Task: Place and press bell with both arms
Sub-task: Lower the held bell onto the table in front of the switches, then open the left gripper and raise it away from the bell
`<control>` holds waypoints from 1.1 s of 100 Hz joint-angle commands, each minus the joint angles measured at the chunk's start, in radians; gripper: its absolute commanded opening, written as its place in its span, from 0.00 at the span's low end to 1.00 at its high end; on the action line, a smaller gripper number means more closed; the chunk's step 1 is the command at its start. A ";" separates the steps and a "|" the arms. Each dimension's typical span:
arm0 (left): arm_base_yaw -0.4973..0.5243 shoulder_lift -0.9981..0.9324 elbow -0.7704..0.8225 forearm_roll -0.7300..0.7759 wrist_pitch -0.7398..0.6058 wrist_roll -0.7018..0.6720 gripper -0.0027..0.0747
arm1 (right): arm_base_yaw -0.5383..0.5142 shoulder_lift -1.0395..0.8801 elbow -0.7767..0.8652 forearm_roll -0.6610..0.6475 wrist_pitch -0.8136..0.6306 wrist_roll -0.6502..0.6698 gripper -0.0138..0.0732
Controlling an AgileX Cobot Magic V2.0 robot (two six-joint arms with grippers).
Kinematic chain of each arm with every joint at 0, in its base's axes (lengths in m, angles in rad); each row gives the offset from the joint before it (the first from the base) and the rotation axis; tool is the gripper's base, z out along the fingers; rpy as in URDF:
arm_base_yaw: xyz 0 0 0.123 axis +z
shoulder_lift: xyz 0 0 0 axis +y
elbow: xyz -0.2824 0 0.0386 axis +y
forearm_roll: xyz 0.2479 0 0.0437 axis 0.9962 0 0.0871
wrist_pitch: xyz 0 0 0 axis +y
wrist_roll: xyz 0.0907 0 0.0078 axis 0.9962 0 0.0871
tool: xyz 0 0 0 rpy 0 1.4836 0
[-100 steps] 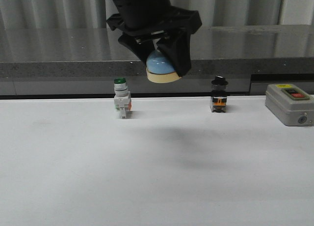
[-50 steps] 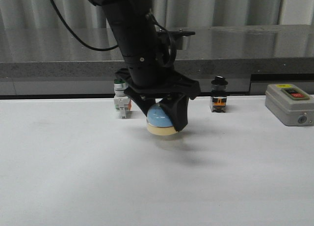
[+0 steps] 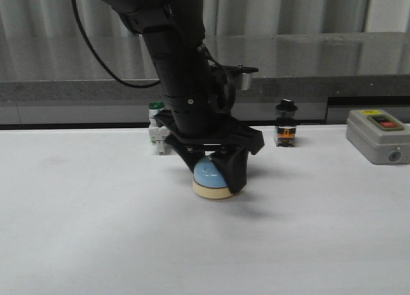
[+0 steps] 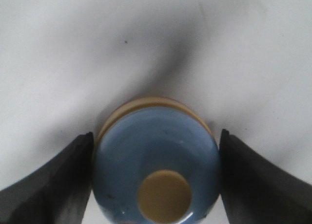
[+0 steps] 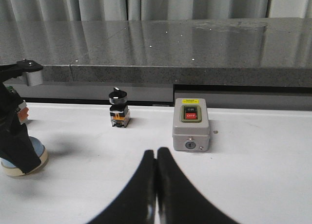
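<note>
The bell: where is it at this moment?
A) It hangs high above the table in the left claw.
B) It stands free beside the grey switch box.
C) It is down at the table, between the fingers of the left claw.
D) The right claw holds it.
C: the bell sits low at the white table, with the left claw closed around its sides.

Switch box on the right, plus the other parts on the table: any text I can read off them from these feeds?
"ON": green button of the switch box, right wrist view, barely legible.
"OFF": red button below it, same view.
Yellow label on the box's top edge: print too small to read.
Black-knob switch: no readable marking.
Green-capped button: none readable.
Bell: no text, in the front or left wrist view.
</note>
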 commanded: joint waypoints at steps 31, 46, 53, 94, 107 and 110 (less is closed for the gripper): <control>-0.010 -0.061 -0.031 -0.021 0.004 0.002 0.71 | -0.008 -0.018 -0.014 0.005 -0.084 -0.007 0.09; -0.010 -0.061 -0.031 -0.021 0.005 0.002 0.83 | -0.008 -0.018 -0.014 0.005 -0.084 -0.007 0.09; -0.010 -0.061 -0.031 -0.021 0.009 0.002 0.82 | -0.008 -0.018 -0.014 0.005 -0.084 -0.007 0.09; -0.010 -0.162 -0.031 -0.038 0.035 0.000 0.82 | -0.008 -0.018 -0.014 0.005 -0.084 -0.007 0.09; -0.010 -0.227 -0.031 -0.038 0.031 -0.002 0.82 | -0.008 -0.018 -0.014 0.005 -0.084 -0.007 0.09; -0.008 -0.241 -0.031 -0.038 0.029 -0.002 0.82 | -0.008 -0.018 -0.014 0.005 -0.084 -0.007 0.09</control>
